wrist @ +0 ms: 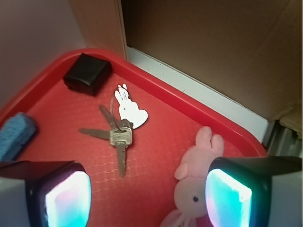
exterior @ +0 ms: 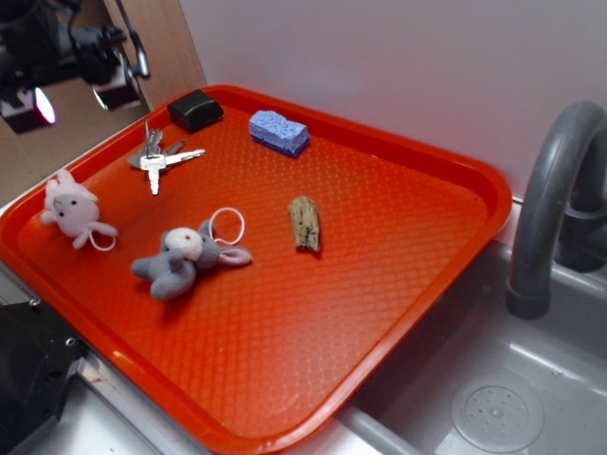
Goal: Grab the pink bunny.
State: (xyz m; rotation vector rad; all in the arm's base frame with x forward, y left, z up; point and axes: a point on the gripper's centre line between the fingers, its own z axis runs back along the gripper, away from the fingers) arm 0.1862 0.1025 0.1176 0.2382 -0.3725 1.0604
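Gripper point(wrist: 147, 194) spread wide and empty above the red tray point(exterior: 408, 284), pink bunny point(wrist: 191, 189) lying just inside its right finger, keys point(wrist: 118, 135) nearby

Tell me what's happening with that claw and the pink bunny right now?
Fingers open, holding nothing, hovering above tray. Pink bunny lying at tray's edge, untouched. Keys nearby, not blocking.

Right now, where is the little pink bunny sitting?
In the exterior view the pink bunny lies at the left edge of the red tray, just left of the grey bunny and below the keys.
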